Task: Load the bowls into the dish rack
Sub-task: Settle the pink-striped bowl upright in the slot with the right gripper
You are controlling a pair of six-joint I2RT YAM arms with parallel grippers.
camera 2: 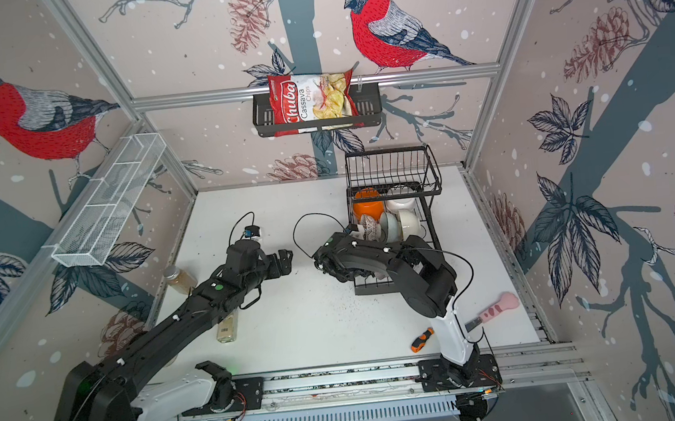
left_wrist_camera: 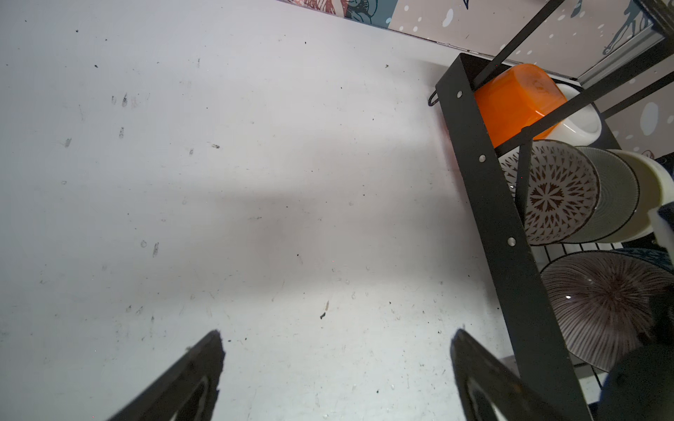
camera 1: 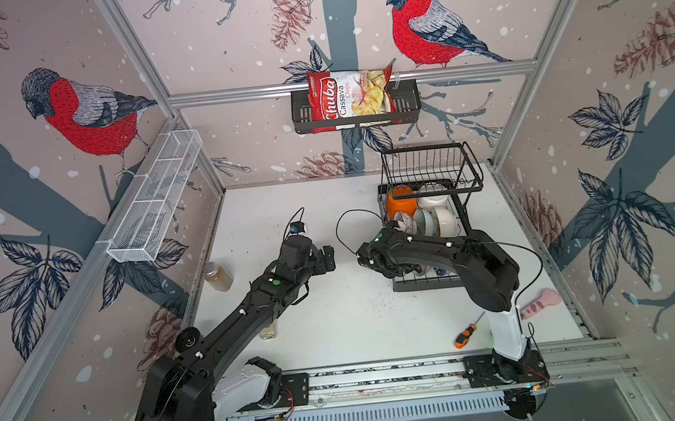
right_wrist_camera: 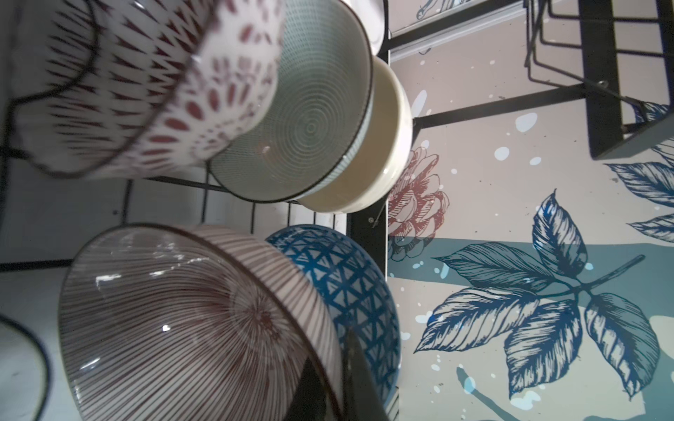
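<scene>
The black dish rack (camera 1: 434, 188) (camera 2: 393, 192) stands at the back right of the table. In its lower tier sit an orange bowl (camera 1: 401, 202), a white bowl (camera 1: 431, 202), a petal-patterned bowl (right_wrist_camera: 164, 91), a pale green bowl (right_wrist_camera: 310, 127) and a cream bowl (right_wrist_camera: 386, 153). Nearer the front lean a fine-striped bowl (right_wrist_camera: 182, 320) (left_wrist_camera: 601, 310) and a blue lattice bowl (right_wrist_camera: 350, 291). My right gripper (right_wrist_camera: 330, 350) is shut on the striped bowl's rim, one finger inside and one between the two bowls. My left gripper (left_wrist_camera: 337, 333) (camera 1: 327, 258) hangs open over bare table, left of the rack.
A chips bag (camera 1: 352, 93) fills the black shelf basket on the back wall. On the left wall hangs a white mesh tray (camera 1: 155, 198). A jar (camera 1: 217, 276) and a bottle (camera 1: 269, 330) lie by the left arm. An orange screwdriver (camera 1: 465, 333) and a pink-handled tool (camera 1: 540, 304) lie front right.
</scene>
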